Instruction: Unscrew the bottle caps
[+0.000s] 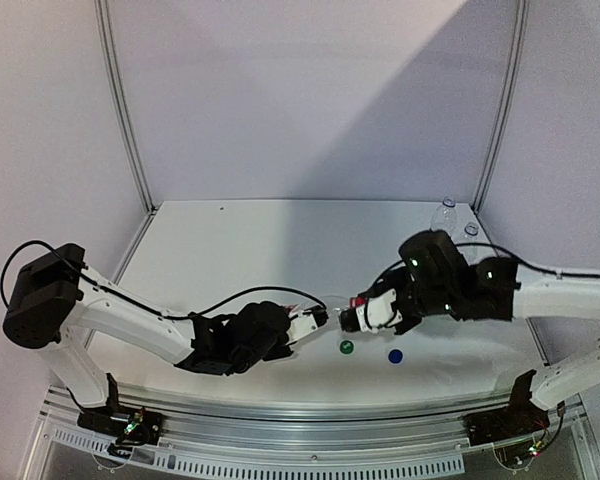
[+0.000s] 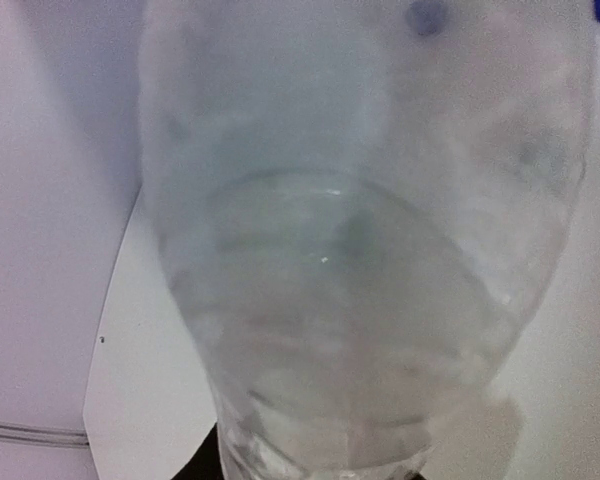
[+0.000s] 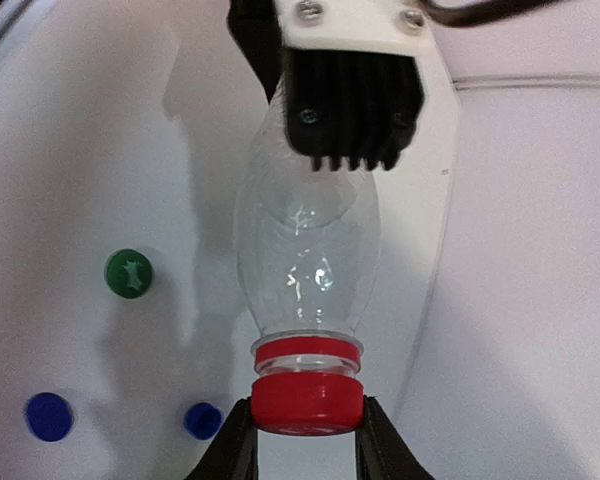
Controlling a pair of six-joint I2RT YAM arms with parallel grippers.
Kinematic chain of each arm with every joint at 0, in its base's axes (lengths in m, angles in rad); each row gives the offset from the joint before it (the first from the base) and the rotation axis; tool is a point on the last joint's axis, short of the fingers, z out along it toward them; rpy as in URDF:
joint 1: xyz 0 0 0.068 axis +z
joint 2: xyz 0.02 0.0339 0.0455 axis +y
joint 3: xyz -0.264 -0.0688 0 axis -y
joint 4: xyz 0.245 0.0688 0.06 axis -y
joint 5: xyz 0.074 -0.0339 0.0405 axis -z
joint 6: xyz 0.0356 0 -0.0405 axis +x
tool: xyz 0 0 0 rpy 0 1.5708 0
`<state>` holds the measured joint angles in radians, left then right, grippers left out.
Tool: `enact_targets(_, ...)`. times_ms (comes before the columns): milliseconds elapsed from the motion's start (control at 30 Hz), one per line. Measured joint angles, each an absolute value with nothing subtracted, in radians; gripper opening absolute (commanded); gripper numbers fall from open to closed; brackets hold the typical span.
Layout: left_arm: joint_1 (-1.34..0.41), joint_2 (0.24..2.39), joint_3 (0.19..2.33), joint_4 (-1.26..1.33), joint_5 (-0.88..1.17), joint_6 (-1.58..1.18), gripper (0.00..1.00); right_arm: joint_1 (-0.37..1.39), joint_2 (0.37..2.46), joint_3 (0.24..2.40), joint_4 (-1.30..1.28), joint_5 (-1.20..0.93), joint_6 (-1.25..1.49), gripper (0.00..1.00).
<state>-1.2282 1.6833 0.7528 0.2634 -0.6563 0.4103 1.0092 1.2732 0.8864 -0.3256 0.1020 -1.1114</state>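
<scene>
A clear bottle [image 3: 308, 262] hangs aslant between my two grippers, cap end higher. My left gripper [image 1: 320, 318] is shut on its body; in the left wrist view the bottle [image 2: 360, 250] fills the frame. That gripper also shows at the top of the right wrist view [image 3: 350, 100]. My right gripper [image 3: 308, 425] is shut on the red cap [image 3: 308, 398], one finger on each side. A clear gap shows between the cap and the red ring next to it. The red cap also shows in the top view [image 1: 358, 302]. A green cap [image 3: 129, 273] and two blue caps [image 3: 48, 416] [image 3: 202, 420] lie loose on the table.
In the top view the green cap [image 1: 346, 347] and one blue cap [image 1: 395, 355] lie just in front of the grippers. A clear bottle [image 1: 444, 213] stands at the back right corner by the frame post. The white table [image 1: 250, 250] has walls on three sides.
</scene>
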Motion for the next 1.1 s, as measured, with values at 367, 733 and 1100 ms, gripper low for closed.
enact_targets(367, -1.227, 1.682, 0.751, 0.231, -0.640, 0.405, 0.00, 1.046, 1.248, 0.416, 0.590, 0.223, -1.879, 0.55)
enact_targets(733, -1.228, 1.679, 0.751, 0.263, -0.624, 0.395, 0.00, 1.047, 1.027, 0.447, 0.445, 0.317, -1.863, 0.87)
enact_targets(1100, -1.223, 1.645, 0.751, 0.285, -0.617, 0.385, 0.01, 0.992, 0.937, 0.691, -0.112, 0.238, -1.390, 0.86)
